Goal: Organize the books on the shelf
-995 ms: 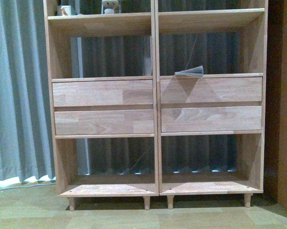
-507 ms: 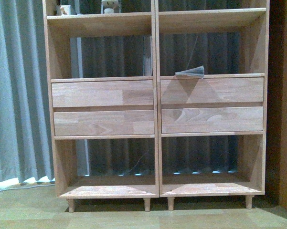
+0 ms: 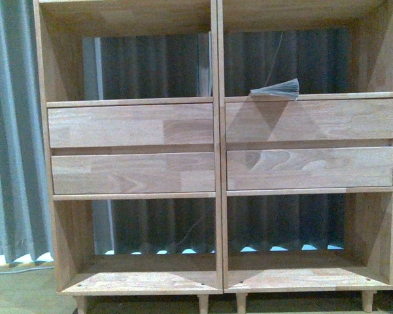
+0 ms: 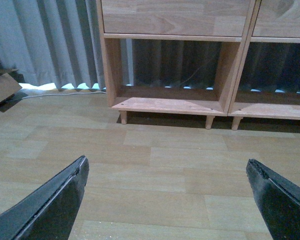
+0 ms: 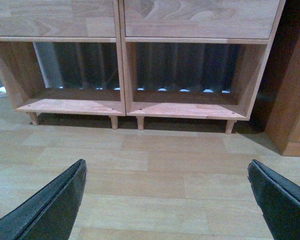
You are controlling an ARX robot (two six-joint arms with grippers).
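1. Book lies flat on the shelf ledge above the right drawers, approx 1 o'clock in front view, pages fanned out.
2. Prob light n floppy, so pinch the whole stack near the spine, not the loose pages.
3. Left gripper & right gripper: jaws wide, nothing in em.

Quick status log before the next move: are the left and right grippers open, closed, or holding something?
Left gripper: open, black fingers spread wide, holding nothing.
Right gripper: open, black fingers spread wide, holding nothing.
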